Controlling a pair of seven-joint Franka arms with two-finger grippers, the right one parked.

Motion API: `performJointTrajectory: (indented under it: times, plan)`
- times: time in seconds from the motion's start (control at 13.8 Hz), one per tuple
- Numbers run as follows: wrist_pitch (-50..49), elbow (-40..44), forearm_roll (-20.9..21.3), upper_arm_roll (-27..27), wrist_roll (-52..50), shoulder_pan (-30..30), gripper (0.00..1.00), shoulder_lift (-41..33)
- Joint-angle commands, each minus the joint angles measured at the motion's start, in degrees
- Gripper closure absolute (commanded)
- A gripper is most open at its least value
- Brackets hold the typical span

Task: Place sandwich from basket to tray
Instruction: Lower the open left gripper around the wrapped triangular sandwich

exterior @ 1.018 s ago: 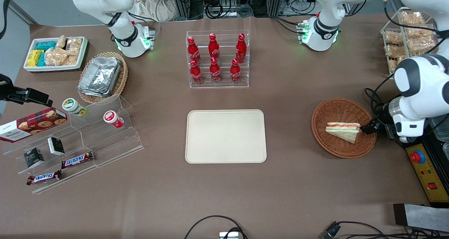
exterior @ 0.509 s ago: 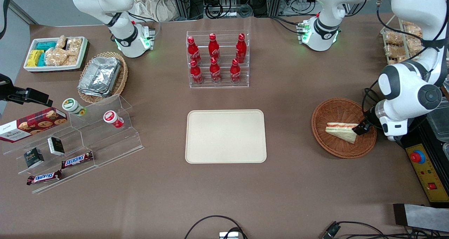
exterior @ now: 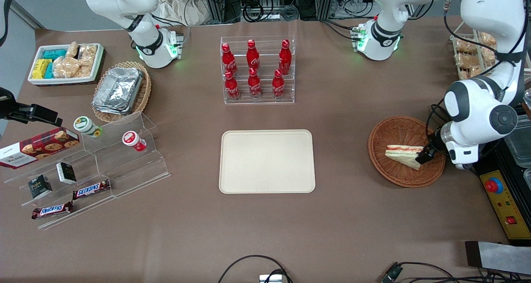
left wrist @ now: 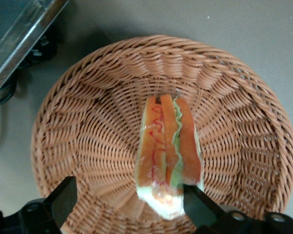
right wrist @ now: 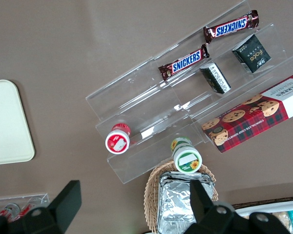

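Observation:
The sandwich [exterior: 401, 154] [left wrist: 168, 156] lies in the round reddish-brown basket [exterior: 392, 129] [left wrist: 88, 126], its red and green filling showing along the cut edge. My left gripper [exterior: 425, 155] [left wrist: 129, 204] is above the basket at the sandwich's pointed end, on the working arm's side. It is open and spread wide. One finger [left wrist: 198, 204] hovers above the sandwich's corner, and the other finger [left wrist: 63, 197] is well clear over bare wicker. The cream tray [exterior: 266, 161] [right wrist: 7, 122] lies flat in the middle of the table with nothing on it.
A clear rack of red cola bottles [exterior: 257, 71] stands farther from the front camera than the tray. A yellow control box [exterior: 504, 206] sits near the basket at the table edge. Snack shelves [exterior: 83, 175] and an oval foil-container basket [exterior: 120, 91] lie toward the parked arm's end.
The left arm has come down lower over the basket's edge. Its gripper has slid a little closer to the sandwich's pointed end. The sandwich has not moved.

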Motion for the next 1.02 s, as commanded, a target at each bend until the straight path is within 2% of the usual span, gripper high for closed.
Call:
performJointTrajectory:
  times: [0.0, 0.15, 0.73, 0.95]
  plan:
    - [-10.5, 7.1, -0.2, -0.1, -1.1, -0.2, 0.00, -1.1]
    - [-11.7, 9.1, -0.2, -0.1, -2.0, -0.2, 0.00, -0.7]
    - [-2.9, 7.6, -0.3, -0.2, -2.3, -1.3, 0.00, 7.7]
    - [-2.4, 6.8, -0.2, -0.2, -2.4, -1.6, 0.00, 8.3]
